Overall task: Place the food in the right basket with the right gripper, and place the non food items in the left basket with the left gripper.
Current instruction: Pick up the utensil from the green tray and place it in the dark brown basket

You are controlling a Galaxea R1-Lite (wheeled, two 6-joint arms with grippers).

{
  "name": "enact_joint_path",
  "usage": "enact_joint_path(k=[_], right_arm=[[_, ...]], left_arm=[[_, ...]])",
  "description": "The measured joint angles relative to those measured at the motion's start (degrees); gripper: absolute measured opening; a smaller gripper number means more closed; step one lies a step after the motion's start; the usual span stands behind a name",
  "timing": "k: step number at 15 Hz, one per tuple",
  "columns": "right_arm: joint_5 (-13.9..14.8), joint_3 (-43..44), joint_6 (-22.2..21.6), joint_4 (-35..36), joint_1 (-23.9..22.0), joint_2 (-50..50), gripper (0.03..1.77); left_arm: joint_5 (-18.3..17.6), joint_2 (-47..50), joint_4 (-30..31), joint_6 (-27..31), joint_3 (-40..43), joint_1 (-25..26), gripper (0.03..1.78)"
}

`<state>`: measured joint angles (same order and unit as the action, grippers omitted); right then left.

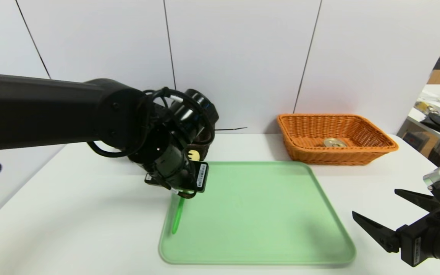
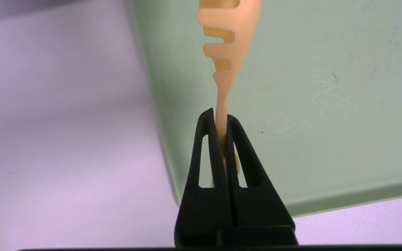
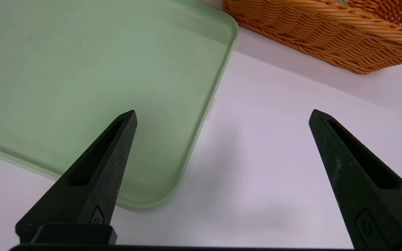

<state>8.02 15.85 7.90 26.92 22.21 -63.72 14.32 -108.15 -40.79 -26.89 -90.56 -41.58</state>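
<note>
Pasta fork (image 2: 226, 52) is clamped at its neck by the left gripper (image 2: 221, 116), lifted over the green tray's (image 1: 266, 214) left edge, green handle hanging down (tip near the tray, contact unclear). White table (image 1: 71, 214) carries the tray. Orange right basket (image 1: 361, 154) sits behind the tray's right corner, tin can (image 1: 334, 142) inside. Right gripper (image 3: 222, 116) rests beside the tray, jaws spread wide, nothing in them.

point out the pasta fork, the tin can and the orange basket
pasta fork (image 2: 227, 48), left wrist view, on its yellow toothed head
tin can (image 1: 334, 142), head view, on its gold lid
orange basket (image 1: 372, 152), head view, on its near wall
</note>
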Motion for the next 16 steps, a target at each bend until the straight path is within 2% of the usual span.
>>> enact_joint_path(k=[3,7,12,16], right_arm=[[0.0,0.1,0.1,0.0,0.0,-0.2,1.7],[0.0,0.1,0.1,0.0,0.0,-0.3,1.7],[-0.2,0.2,0.1,0.0,0.0,-0.5,1.7],[-0.2,0.5,0.3,0.0,0.0,-0.6,1.7]], left_arm=[[8.0,4.7,3.2,0.7,0.9,-1.1,0.06],[14.8,8.2,12.2,9.5,0.8,0.3,0.06],[15.5,6.7,26.4,20.6,-1.7,6.2,0.06],[15.0,2.4,29.2,21.9,-4.6,10.7,0.06]])
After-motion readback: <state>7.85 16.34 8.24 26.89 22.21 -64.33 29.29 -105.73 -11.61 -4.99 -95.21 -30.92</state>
